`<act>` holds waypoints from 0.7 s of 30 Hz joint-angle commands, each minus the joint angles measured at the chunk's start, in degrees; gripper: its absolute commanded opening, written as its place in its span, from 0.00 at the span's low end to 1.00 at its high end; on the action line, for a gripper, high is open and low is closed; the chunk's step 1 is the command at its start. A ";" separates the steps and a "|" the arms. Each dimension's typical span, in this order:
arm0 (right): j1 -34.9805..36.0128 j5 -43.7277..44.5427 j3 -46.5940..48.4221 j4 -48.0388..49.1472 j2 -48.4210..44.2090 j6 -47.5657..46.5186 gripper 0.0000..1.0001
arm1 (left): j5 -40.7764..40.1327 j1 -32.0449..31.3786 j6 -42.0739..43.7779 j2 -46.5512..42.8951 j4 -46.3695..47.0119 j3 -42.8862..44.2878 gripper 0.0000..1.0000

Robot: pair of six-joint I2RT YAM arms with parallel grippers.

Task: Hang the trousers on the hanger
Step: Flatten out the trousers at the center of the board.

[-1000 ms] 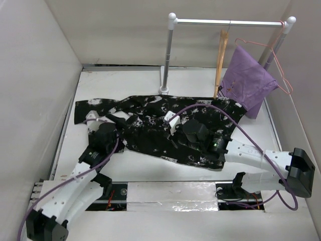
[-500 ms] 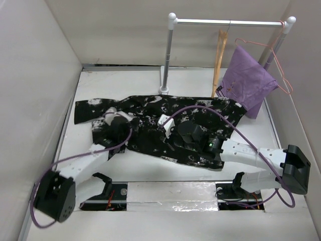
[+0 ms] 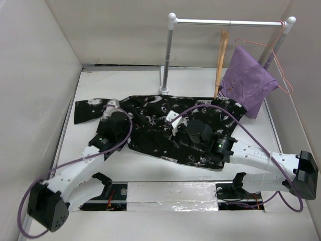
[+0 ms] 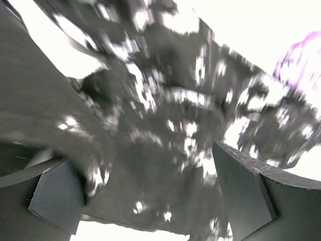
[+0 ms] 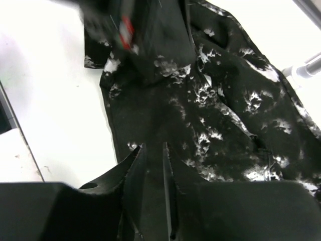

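- Left fingers (image 3: pixel 111 105): spread wide, with nothing gripped. The left wrist view is smeared. There the pads (image 4: pixel 55 193) stand far apart with speckled cloth lying between and beyond them; contact cannot be determined.
- Long black fabric trousers with white speckles (image 3: pixel 150 108): lying rumpled across the white surface (image 3: pixel 125 80), with a narrow leg end at far left and the broader end at right by the rack. The middle stretch is in view between both arms. The left fingers sit over the leg portion and the right fingers about mid-length.
- Right fingers (image 3: pixel 173 119): the right wrist view shows only a narrow slot between them (image 5: pixel 133 175). It is black on black, so I cannot tell whether cloth is pinched. The trousers (image 5: pixel 225 115) spread out just beyond the tips.
- Light tan wooden hanger (image 3: pixel 219 60): hangs from the white rail (image 3: pixel 228 22), seen edge-on, so its crossbar is not distinguishable. Its lower end is near the trousers' right end and well apart from both sets of fingers.
- Plain purple cloth (image 3: pixel 248 83): hangs on a thin pink wire hanger (image 3: pixel 256 44), furthest right.
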 commanded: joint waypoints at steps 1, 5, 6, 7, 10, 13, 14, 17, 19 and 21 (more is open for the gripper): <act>-0.05 0.67 2.03 0.53 -0.39 -0.68 0.28 | -3.15 4.25 2.97 -8.64 -5.01 1.44 0.99; -0.05 -0.91 3.26 0.61 0.32 -1.30 0.25 | -0.62 12.83 8.92 -11.14 -6.06 5.40 0.99; -0.05 -0.92 3.53 0.35 0.32 -1.39 0.24 | 6.53 14.87 10.86 -10.35 -5.89 6.28 0.99; -0.05 -0.92 3.62 -0.09 0.14 -1.47 0.23 | 10.43 16.89 12.18 -7.82 -6.24 8.20 0.99; -0.05 -0.74 4.06 -0.88 -0.47 -1.91 0.17 | 27.92 22.62 18.25 -3.16 -6.86 8.92 0.99; -0.05 -0.48 3.62 -0.88 -1.44 -2.00 0.11 | 32.70 22.63 21.69 -2.26 -8.35 5.96 0.96; -0.57 -0.13 3.36 -0.71 -1.70 -1.92 0.09 | 32.62 22.63 21.52 -2.96 -8.18 4.80 0.93; -1.10 -1.17 2.47 0.26 -1.62 -1.91 0.00 | 20.96 23.15 15.12 -8.83 -10.02 3.12 0.63; -1.11 -1.36 2.21 0.35 -0.65 -1.74 0.00 | 12.87 24.29 8.99 -13.83 -9.41 1.46 0.53; -1.11 -1.70 1.51 0.96 -0.04 -1.21 0.00 | 3.76 25.52 4.84 -15.00 -10.45 1.27 0.55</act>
